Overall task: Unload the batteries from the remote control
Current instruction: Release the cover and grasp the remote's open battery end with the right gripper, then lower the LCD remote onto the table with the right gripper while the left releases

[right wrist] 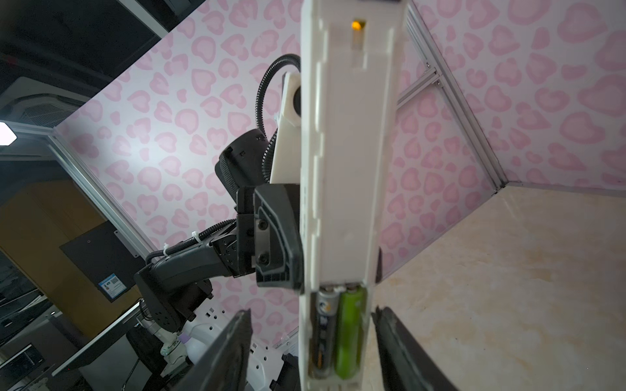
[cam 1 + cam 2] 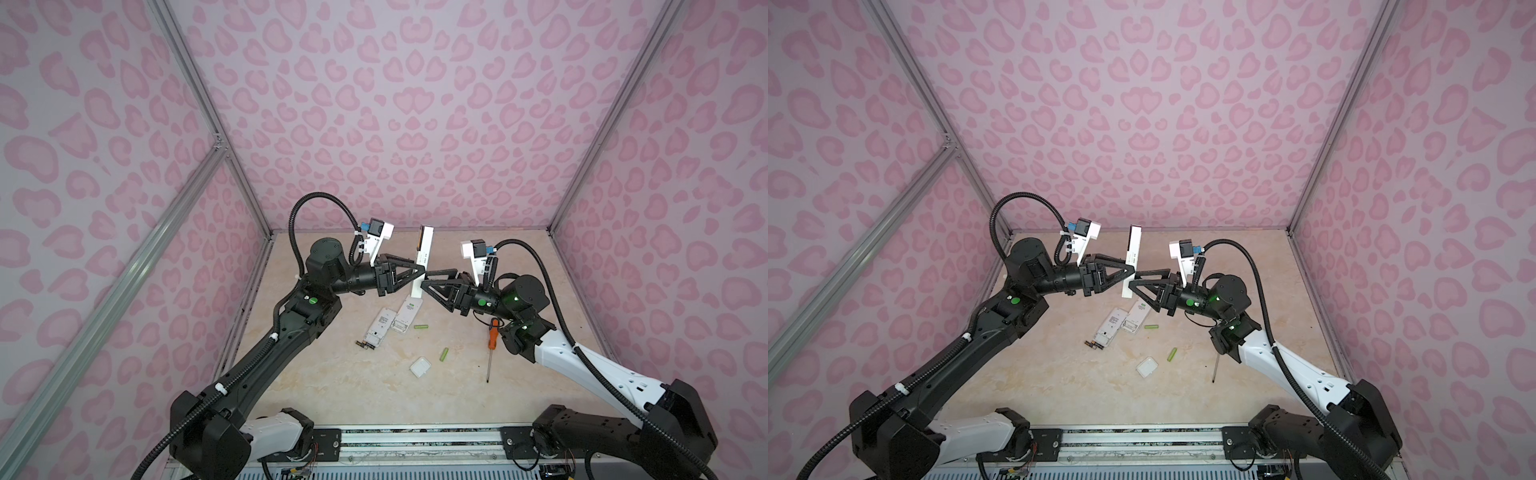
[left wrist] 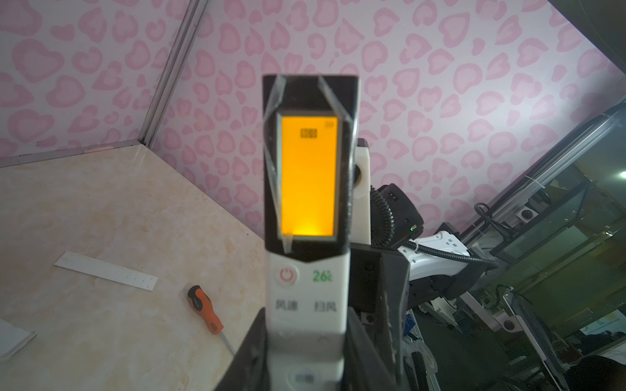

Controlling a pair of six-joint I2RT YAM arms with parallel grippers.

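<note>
Right hand (image 1: 311, 311) open astride the batteries (image 1: 349, 335); left hand (image 2: 420, 271) grips the remote control (image 1: 349, 169), far finger (image 1: 378, 267) mostly hidden.

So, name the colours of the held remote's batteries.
Lime-green battery, dark battery; best in right wrist view.

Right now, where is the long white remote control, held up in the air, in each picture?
In a top view: the white remote control stands upright at centre.
In a top view: the same remote, just left of centre.
Left wrist: centre, its front with a glowing orange screen.
Right wrist: centre, its back, batteries in the open bay.
Shared landmark: the pink heart-patterned wall behind it.
</note>
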